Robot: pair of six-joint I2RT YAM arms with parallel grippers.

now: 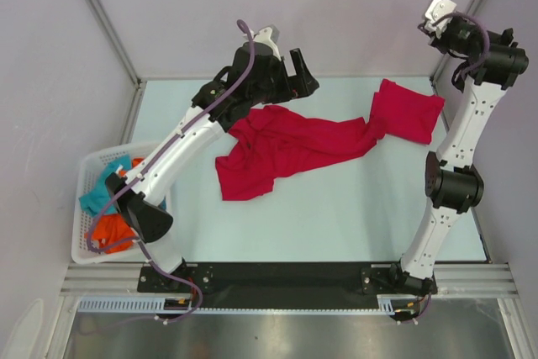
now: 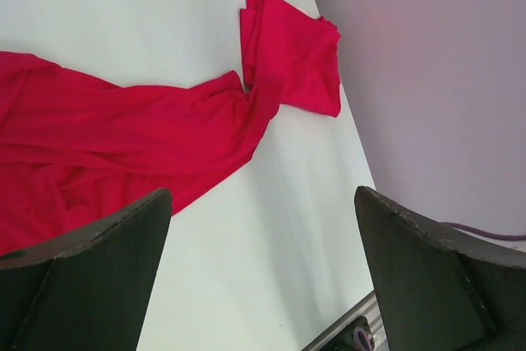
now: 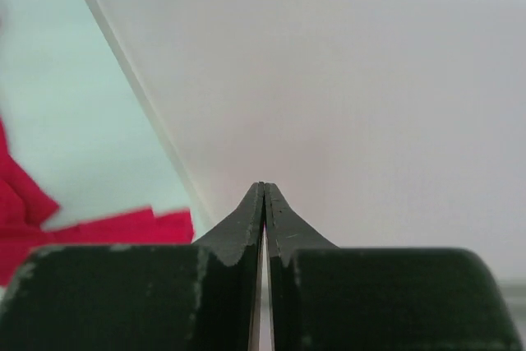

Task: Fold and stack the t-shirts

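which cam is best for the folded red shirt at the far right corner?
Left wrist: the folded t-shirt fills more of the frame, unobstructed, layered edges visible. Top external shows it whole but small. Right wrist catches only red cloth at its lower left; which shirt, unclear.

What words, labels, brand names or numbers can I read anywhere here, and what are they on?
None can be read.
The spread-out red t-shirt and the folded red t-shirt are plain, with no print.
The white basket shows no label.
The left arm and right arm carry no legible markings.
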